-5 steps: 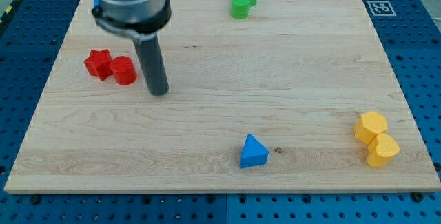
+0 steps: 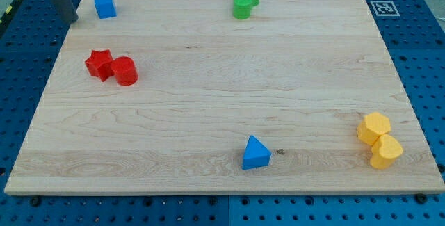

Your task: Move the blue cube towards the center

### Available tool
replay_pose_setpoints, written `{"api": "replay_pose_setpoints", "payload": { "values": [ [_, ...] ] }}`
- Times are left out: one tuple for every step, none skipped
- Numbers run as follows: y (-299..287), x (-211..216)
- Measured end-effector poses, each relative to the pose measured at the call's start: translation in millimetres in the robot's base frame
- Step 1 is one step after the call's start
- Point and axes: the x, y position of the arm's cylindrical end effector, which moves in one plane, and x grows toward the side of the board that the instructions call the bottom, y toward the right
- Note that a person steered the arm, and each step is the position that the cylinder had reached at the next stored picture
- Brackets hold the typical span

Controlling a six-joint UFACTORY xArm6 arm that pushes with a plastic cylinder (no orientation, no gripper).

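Small blue plastic cube (image 2: 105,5): near the wooden board's (image 2: 222,128) top-left corner, one flat face toward the camera, no evident long axis. My tip (image 2: 72,19): dark rod end, just left of the cube, apart from it, at the board's edge; holds nothing. Rod slants up toward the view's top-left, cut off by the frame.

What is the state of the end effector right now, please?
My tip: a plain rod, holding nothing, at the board's top-left edge, left of the blue cube, apart from it.
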Motion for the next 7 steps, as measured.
{"api": "replay_pose_setpoints", "payload": {
  "values": [
    [5.6, -53.6],
    [5.6, -53.8],
    [21.5, -44.6],
    [59.9, -30.7],
    [85.1, -21.1],
    [75.0, -20.0],
    [16.6, -20.0]
  ]
}}
